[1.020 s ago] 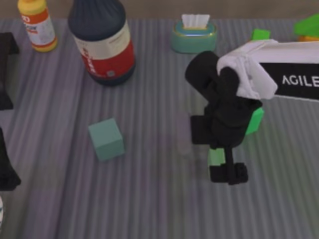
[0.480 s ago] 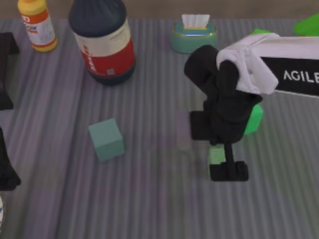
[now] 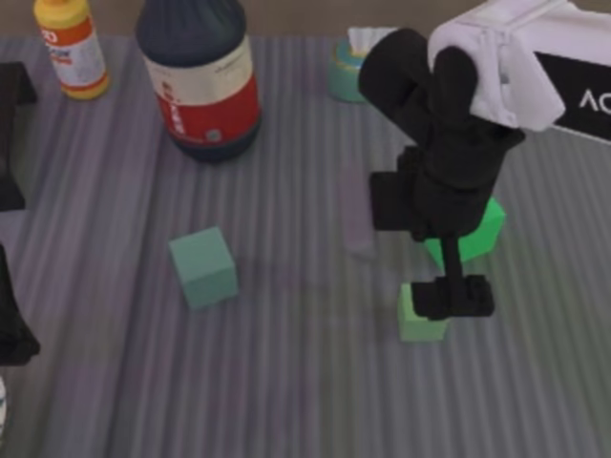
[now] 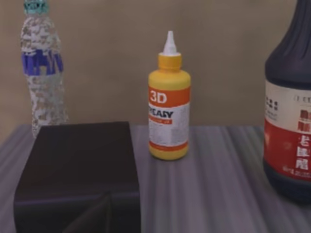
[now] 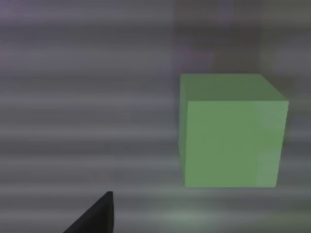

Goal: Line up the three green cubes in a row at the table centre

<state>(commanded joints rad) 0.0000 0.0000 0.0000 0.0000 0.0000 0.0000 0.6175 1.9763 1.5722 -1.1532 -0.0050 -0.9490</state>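
Top view, left to right. Left arm (image 3: 11, 324) sits parked at the tabletop's (image 3: 286, 401) left edge; can't tell its jaws' state. Back left: yellow glue bottle (image 3: 71, 43), capped, contents hidden; dark sauce bottle (image 3: 199, 76), closed. Teal-green cube (image 3: 203, 266) sits left of centre, alone. Tissue box (image 3: 348, 67) at back, a tissue poking out, partly hidden by the arm. Right gripper (image 3: 456, 297) hangs over the pale green cube (image 3: 417, 320), w/ the bright green cube (image 3: 474, 229) just behind; jaws look spread, holding nothing. Likely step: let go and pull back. Draw jaws clear of the cube, avoid nudging its neighbour.
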